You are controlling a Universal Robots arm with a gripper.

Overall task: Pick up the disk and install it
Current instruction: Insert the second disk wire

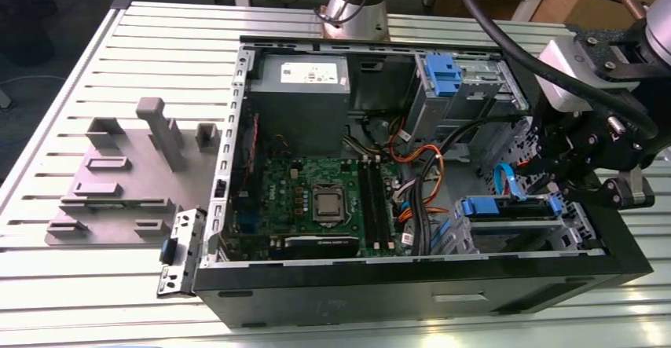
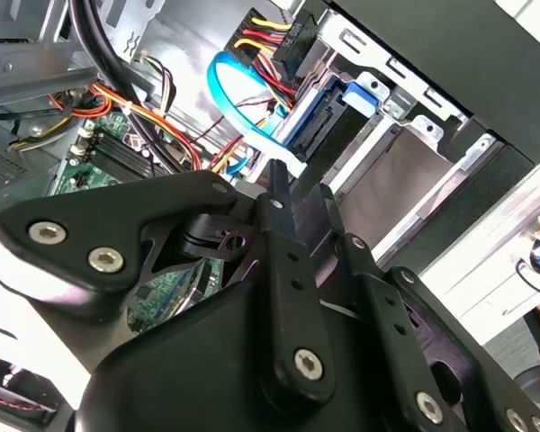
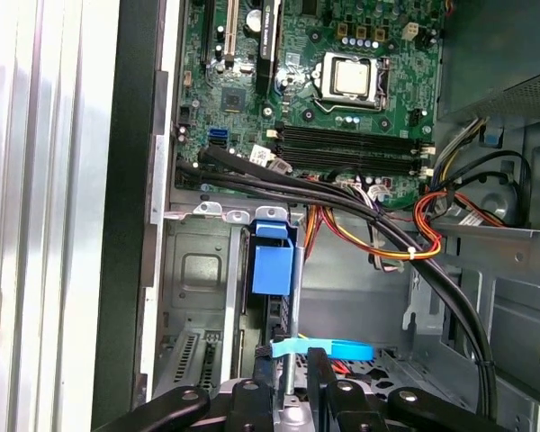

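One gripper hangs at the open computer case's three o'clock edge; its fingers sit nearly closed around nothing, just above the disk.

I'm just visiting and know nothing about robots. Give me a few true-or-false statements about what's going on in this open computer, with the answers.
1. The computer case lies open on a slatted table. True.
2. The gripper hovers over the grey fixture. False: it is at the case's drive-bay end.
3. The processor socket has a cooler on it. False: it is bare.
4. A blue-handled disk sits in the lower bay. True.
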